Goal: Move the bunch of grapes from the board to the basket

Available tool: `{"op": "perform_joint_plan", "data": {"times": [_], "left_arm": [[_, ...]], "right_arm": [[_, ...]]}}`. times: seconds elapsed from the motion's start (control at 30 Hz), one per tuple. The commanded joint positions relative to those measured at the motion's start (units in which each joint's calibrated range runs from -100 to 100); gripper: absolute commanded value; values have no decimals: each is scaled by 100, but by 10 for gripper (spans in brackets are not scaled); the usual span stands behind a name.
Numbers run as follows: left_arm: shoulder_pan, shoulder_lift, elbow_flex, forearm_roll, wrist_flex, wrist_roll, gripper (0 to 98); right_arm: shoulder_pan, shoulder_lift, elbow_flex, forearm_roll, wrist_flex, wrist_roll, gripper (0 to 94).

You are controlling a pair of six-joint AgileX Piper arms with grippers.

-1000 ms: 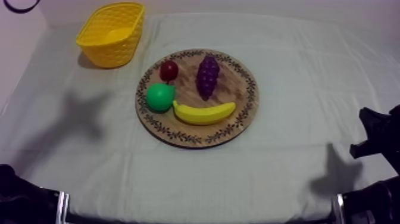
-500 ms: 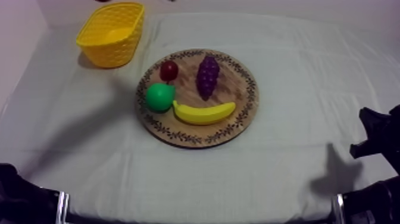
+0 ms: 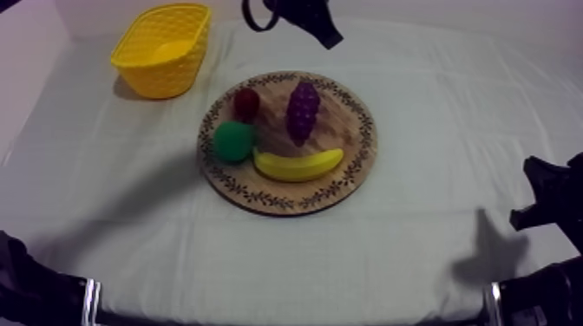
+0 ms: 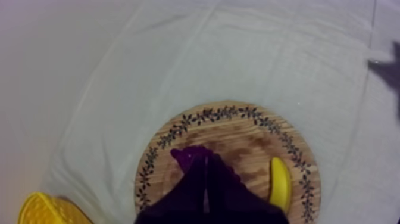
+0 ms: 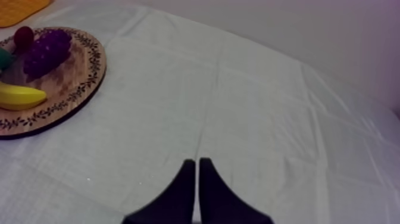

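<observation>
Left wrist view is showing my left gripper (image 4: 206,165), pressed together, hovering high up, tilted toward the purple bunch of toy grapes (image 4: 180,156).

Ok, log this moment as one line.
stage: approach | left jaws: shut, high up, tilted toward grapes on board | right jaws: shut, at rest over cloth | grapes not yet in basket

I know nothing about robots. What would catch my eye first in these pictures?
The round wooden board in the middle of the cloth, with bright toy fruit on it: purple bunch of grapes, banana, green pear and small red fruit. A yellow basket stands by the far left corner. The left claw hangs high up, tilted toward the grapes, fingers together.
</observation>
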Motion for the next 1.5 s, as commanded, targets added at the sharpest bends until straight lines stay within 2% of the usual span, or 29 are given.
{"op": "perform_joint_plan", "data": {"times": [0.0, 0.43, 0.67, 0.77, 0.97, 1.13, 1.3, 1.47], "left_arm": [[-7, 315, -337, 28, 198, -13, 0], [-97, 948, -1068, 206, 1101, -247, 0], [-152, 933, -958, 220, 1268, -148, 0], [-173, 889, -893, 220, 1391, 219, 0], [-205, 854, -804, 248, 1782, 1829, 0], [-220, 877, -795, 307, 2236, 2768, 0], [-238, 969, -933, 453, 2651, 3433, 4], [-204, 1139, -1385, 531, 2844, 3651, 8]], "right_arm": [[1, 0, -1, 0, -2, 7, 5], [1, 0, -1, 0, -2, 7, 5], [1, 0, -1, 0, -2, 7, 5], [1, 0, -1, 0, -2, 7, 5], [1, 0, -1, 0, -2, 7, 5], [1, 0, -1, 0, -2, 7, 5], [1, 0, -1, 0, -2, 7, 5], [1, 0, -1, 0, -2, 7, 5]]}}
